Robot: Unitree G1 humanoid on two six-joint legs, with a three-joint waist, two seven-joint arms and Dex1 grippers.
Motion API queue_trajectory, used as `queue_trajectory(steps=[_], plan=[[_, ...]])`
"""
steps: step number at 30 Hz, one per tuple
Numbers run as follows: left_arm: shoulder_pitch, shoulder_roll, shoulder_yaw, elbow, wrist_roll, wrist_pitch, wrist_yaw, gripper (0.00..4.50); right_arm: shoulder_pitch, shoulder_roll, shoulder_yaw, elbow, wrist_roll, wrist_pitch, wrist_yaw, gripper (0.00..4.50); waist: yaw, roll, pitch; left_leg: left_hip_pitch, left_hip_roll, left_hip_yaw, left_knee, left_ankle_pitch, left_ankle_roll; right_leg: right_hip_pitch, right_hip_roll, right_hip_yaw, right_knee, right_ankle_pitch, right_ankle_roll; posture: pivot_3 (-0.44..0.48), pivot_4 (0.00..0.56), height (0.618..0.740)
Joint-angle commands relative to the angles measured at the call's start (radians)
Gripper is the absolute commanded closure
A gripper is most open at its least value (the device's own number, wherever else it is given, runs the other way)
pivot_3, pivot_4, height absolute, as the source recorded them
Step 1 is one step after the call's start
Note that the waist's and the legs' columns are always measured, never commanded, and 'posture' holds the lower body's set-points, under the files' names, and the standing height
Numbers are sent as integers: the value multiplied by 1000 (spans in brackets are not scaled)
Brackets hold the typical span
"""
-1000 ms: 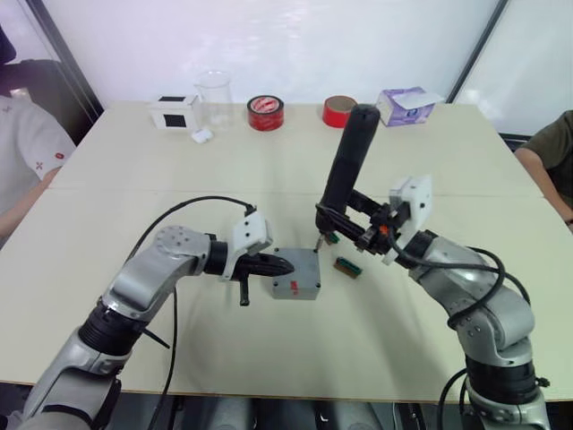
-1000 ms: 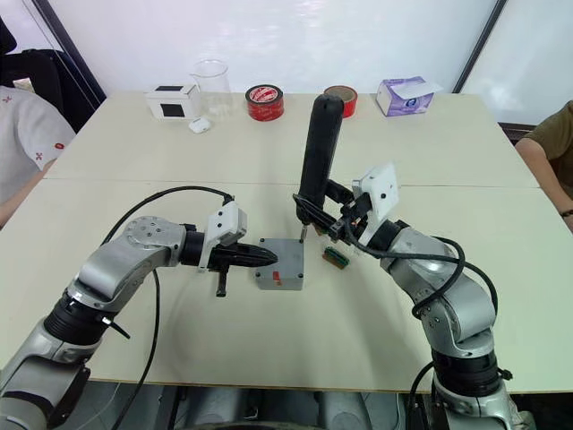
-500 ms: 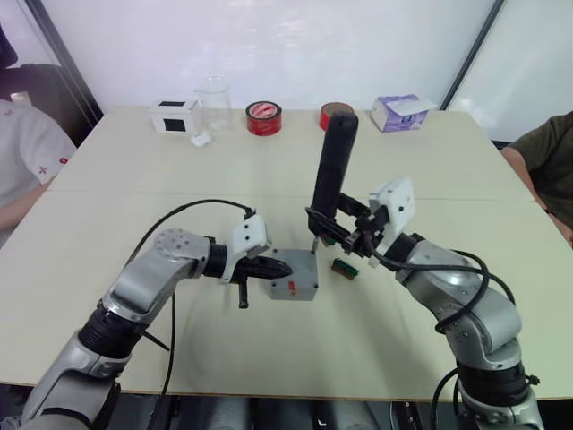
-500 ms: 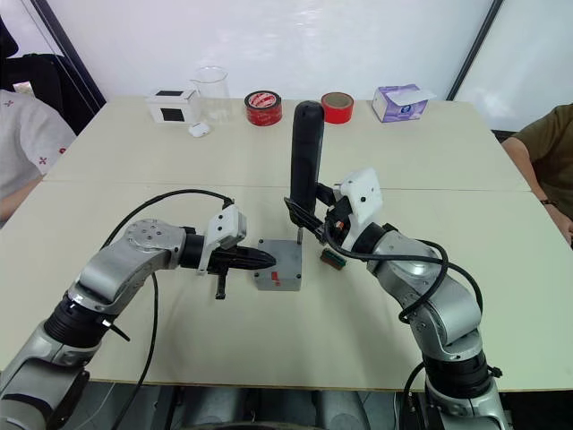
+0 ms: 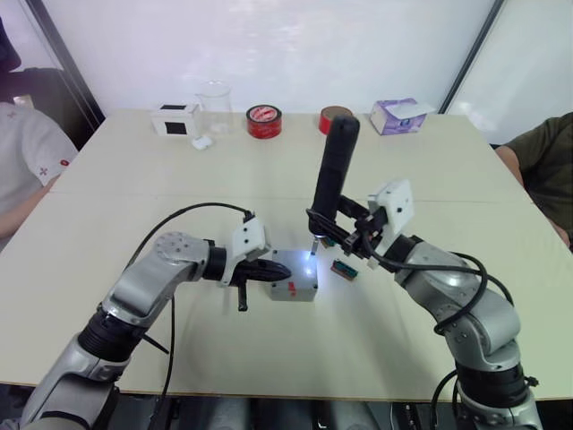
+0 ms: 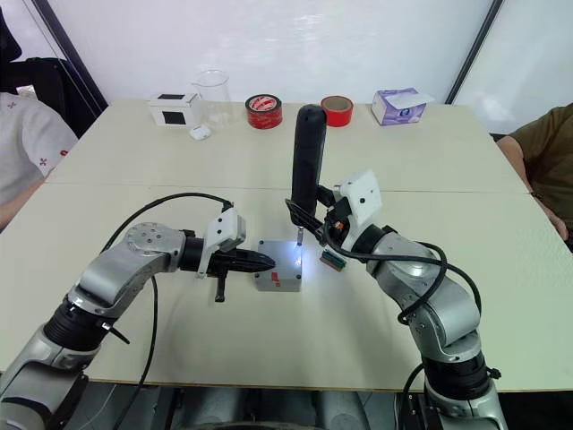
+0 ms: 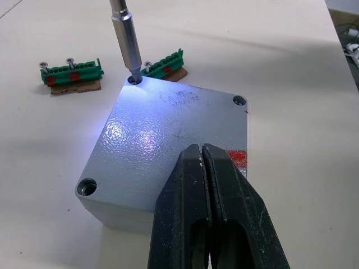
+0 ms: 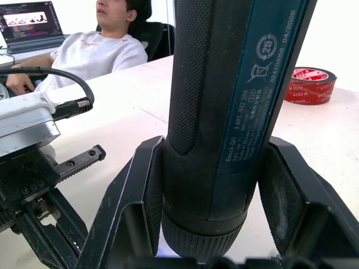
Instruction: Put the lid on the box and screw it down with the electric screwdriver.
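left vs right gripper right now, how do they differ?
The left gripper is shut with nothing between its fingers, tips pressed on the lid near the red mark; the right gripper is clamped round the electric screwdriver. The left lies low and roughly level; the right holds its tool near upright, bit in a corner screw hole. Both have two black fingers and work the same box.

Two head cameras look forward and down over the pale rectangular table (image 5: 430, 161), sharing nearly the same scene. Each wrist camera sits close, looking along its gripper's fingers, the left toward the small square grey box (image 7: 162, 140), the right at the screwdriver it holds.
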Motion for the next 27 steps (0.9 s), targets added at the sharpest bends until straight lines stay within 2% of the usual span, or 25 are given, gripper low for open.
queue_trajectory(steps=[1, 17, 22, 27], plan=[[10, 2, -13, 7, 14, 4, 0, 4500, 49, -14, 56, 50, -19, 59, 8, 2665, 0, 0, 0, 0, 1, 0, 0, 0, 0, 0, 0, 0, 0, 0, 0, 0, 150, 740], [17, -12, -16, 5, 13, 9, 9, 4500, 20, -32, 18, 53, -4, 54, 30, 2665, 1, 0, 0, -1, 3, 0, -1, 0, 0, 2, 0, 0, -10, 0, -1, 0, 150, 740], [19, -20, -16, 24, 18, -1, 8, 4500, -92, -52, -73, 37, 75, 85, 50, 2665, 1, 1, 1, -2, 3, 1, -1, 0, 0, 2, 0, 0, -10, 0, -1, 0, 150, 740], [33, -50, 17, 44, -3, -16, 18, 4500, -366, -102, -313, 124, 283, 253, -34, 2665, 2, 7, 7, -6, 3, 1, -1, 0, 0, -2, -1, 0, -11, 1, -2, 0, 150, 740]])
